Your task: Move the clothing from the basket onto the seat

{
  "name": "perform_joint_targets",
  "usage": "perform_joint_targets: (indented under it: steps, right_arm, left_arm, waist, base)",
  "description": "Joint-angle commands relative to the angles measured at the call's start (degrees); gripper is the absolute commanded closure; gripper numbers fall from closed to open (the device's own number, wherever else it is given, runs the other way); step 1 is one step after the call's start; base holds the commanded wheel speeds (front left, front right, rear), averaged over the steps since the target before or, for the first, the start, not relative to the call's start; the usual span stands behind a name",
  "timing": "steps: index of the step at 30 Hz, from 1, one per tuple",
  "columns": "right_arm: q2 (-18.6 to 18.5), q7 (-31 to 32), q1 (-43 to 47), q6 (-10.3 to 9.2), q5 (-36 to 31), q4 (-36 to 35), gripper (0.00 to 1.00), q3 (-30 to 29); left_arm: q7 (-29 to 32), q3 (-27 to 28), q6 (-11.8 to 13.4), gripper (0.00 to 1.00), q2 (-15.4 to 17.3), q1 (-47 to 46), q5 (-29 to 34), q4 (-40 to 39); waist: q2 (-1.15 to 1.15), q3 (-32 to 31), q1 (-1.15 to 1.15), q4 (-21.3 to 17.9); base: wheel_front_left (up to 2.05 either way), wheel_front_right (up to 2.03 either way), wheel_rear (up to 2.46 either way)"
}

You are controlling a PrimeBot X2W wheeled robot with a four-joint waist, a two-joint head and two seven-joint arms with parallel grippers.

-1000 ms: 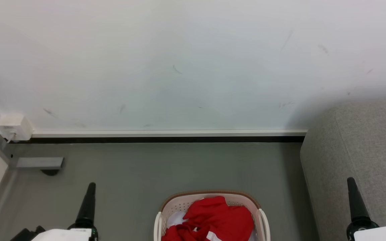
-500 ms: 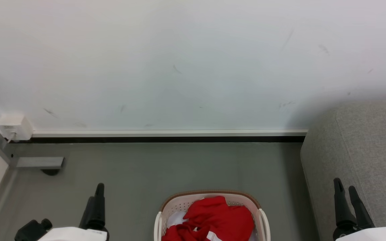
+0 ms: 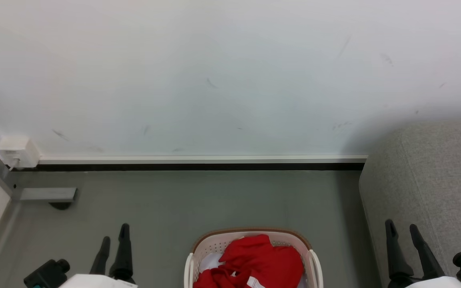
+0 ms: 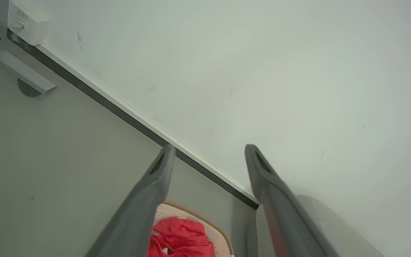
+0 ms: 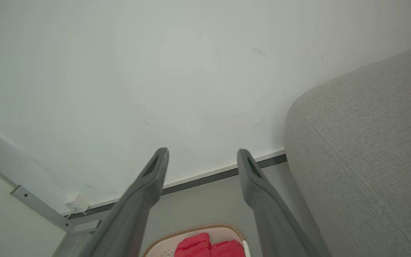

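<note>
The left gripper (image 3: 115, 234) has its two fingers spread apart, with nothing between them. The right gripper (image 3: 401, 225) is spread wide too and holds nothing. I think they are wide like this so they can go down around a bunch of cloth.

The red clothing (image 3: 254, 258) lies piled in the cream laundry basket (image 3: 214, 242). The basket sits on the grey floor (image 3: 214, 200), between the two grippers. The grey sofa seat (image 3: 438, 176) is right next to the right gripper, on its outer side. The basket is near the seat, so the clothes likely need only a short trip. No clothes lie on the part of the seat I can see.
</note>
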Motion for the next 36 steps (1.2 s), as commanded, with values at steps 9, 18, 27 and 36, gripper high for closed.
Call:
perform_joint_targets:
  steps: [9, 18, 27, 36]
  right_arm:
    - [-0.68, -1.97, 0.07, -0.06, -8.07, -0.02, 0.0, 0.66]
    - [-0.71, -3.36, 0.26, -0.07, -13.56, 0.2, 0.0, 1.21]
    - [-0.74, -4.68, 0.98, -0.08, -18.27, 0.01, 0.0, 1.26]
    - [-0.74, -5.72, 1.63, -0.09, -21.42, 0.75, 0.0, 0.51]
  left_arm:
    - [-2.0, 0.01, 0.36, 0.0, 0.51, 0.46, 7.94, -1.21]
    - [-3.36, -0.12, 0.09, 0.0, 0.52, 0.89, 13.91, -1.37]
    - [-4.73, -0.48, -0.05, 0.0, 0.54, 1.3, 19.38, -1.57]
    - [-5.77, -0.67, -0.34, 0.0, 0.56, 1.79, 24.41, -1.3]
  waist:
    - [0.0, 0.07, 0.0, 0.21]
    - [0.0, 0.12, 0.0, 0.3]
    - [0.0, 0.31, 0.0, 0.05]
    - [0.0, 0.29, 0.0, -0.08]
  base:
    - [0.0, 0.0, 0.0]
    - [0.0, 0.0, 0.0]
    - [0.0, 0.0, 0.0]
    - [0.0, 0.0, 0.0]
